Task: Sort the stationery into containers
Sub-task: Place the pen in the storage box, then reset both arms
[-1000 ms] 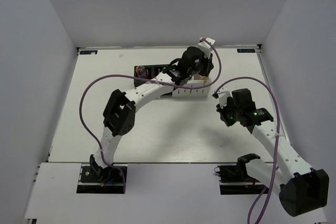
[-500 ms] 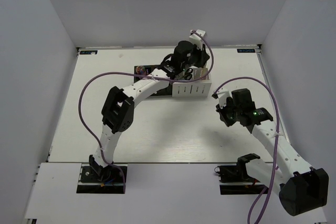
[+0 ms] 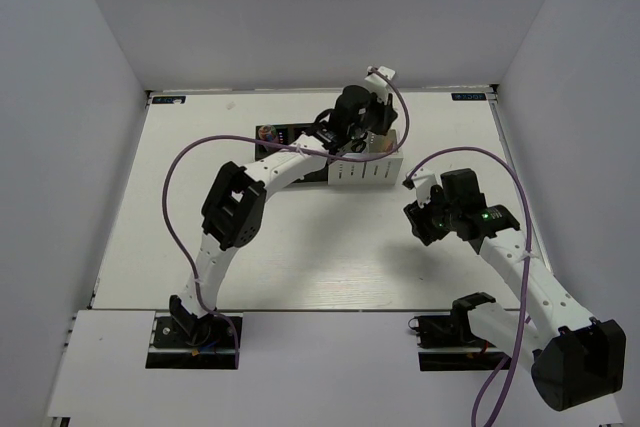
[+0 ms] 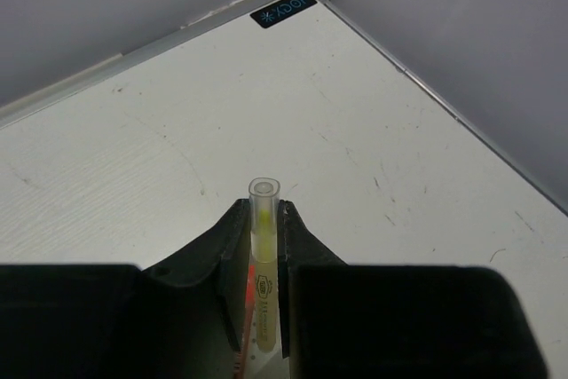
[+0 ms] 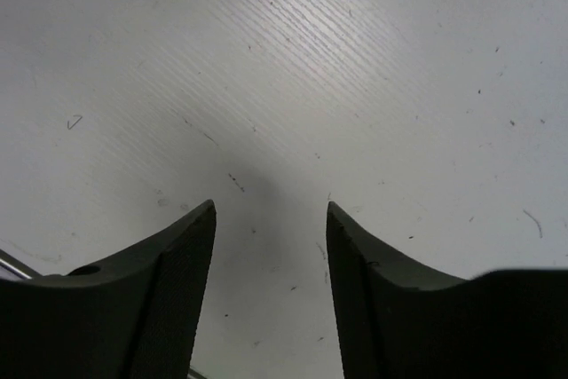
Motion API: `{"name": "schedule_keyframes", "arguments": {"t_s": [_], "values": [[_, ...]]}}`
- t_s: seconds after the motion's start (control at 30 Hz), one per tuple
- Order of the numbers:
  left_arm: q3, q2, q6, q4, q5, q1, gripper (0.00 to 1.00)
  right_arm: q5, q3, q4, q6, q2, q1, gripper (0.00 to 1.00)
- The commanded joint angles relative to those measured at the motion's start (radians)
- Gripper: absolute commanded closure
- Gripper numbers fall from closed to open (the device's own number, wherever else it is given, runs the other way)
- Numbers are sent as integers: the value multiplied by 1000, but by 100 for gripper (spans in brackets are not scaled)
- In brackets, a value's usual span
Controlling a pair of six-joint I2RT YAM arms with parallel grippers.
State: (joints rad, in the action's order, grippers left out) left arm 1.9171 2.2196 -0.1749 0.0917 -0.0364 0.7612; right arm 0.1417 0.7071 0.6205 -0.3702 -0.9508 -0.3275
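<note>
My left gripper (image 4: 264,209) was closed tight on a pale translucent stick (image 4: 264,259), one finger (image 4: 232,250) pressed on each side of it. The stick stood upright between them. Its round open end rose just above my fingertips, and it had a yellowish core and a small printed mark lower down. A thin reddish stick (image 4: 246,312) ran close along its left side, low between the fingers; I could not tell whether I gripped that one too.

From above, my left gripper (image 3: 372,133) hung over the far right part of the containers (image 3: 365,174), above the white holders (image 3: 350,175). The black holders (image 3: 296,137) continued the row to the left. The arm covered the compartments, so I could not tell whether the stick's lower end was inside one. Something pinkish showed at the left end of the row, too small to name.

Beyond my fingers lay the table (image 4: 160,157), with a small black label (image 4: 284,12) at its far right corner.

My right gripper (image 5: 271,219) was spread wide with nothing between its fingers (image 5: 182,264), only scuffed table under them. In the top view, it (image 3: 416,223) sat well apart from the containers, nearer and to the right.
</note>
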Motion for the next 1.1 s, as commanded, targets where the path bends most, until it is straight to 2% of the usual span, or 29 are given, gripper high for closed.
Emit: {"name": "schedule_keyframes", "arguments": {"t_s": [0.0, 0.03, 0.13, 0.17, 0.2, 0.27, 0.37, 0.47, 0.6, 0.7, 0.73, 0.77, 0.8, 0.83, 0.87, 0.93, 0.97, 1.03, 1.07], "values": [[-13, -8, 34, 14, -2, 4, 100, 24, 19, -7, -7, 1, -1, 42], [-18, -9, 37, 13, -2, 1, 91, 29, 20, -5, -7, 3, 1, 29], [-41, -24, 28, 13, 0, 3, 63, 39, 19, -2, -7, 7, 1, 15], [-41, -32, 26, 8, 1, 1, 41, 42, 22, -4, -6, 9, -1, 14], [-44, -38, 26, 3, -2, 0, 31, 47, 22, -1, -6, 10, -1, 12], [-44, -52, 26, -4, 1, 3, 18, 52, 22, 2, -6, 14, 4, 10], [-41, -86, 18, -12, -5, 3, 4, 58, 23, 1, -4, 17, 2, 10], [-61, -147, 6, -21, -20, 6, 0, 64, 22, 1, -6, 23, 2, 10], [-179, -365, -8, -43, -28, 30, 0, 65, 17, -4, 10, 40, 4, 10], [-298, -564, -21, -209, -33, 44, 0, 21, 14, -42, 37, 47, 4, 10], [-340, -599, -46, -380, -20, 43, 0, -8, 15, -65, 90, 47, 4, 10], [-384, -705, -52, -445, 24, 41, 0, -20, 18, -85, 108, 49, 1, 10], [-406, -736, -57, -510, 32, 40, 0, -54, 19, -102, 141, 56, 4, 10], [-502, -768, -52, -676, 99, 35, 0, -73, 19, -108, 174, 58, 2, 10], [-541, -860, -48, -761, 121, 27, 0, -89, 9, -151, 215, 63, 4, 10], [-631, -929, -57, -829, 148, -2, 0, -170, 5, -174, 270, 66, 5, 10], [-787, -1033, -63, -831, 139, -34, 0, -175, 2, -183, 290, 66, 1, 10], [-931, -1104, -77, -808, 100, -89, 0, -174, 5, -188, 301, 54, 1, 10], [-1022, -1202, -75, -779, 70, -121, 0, -160, 8, -177, 309, 50, -1, 10]]}}
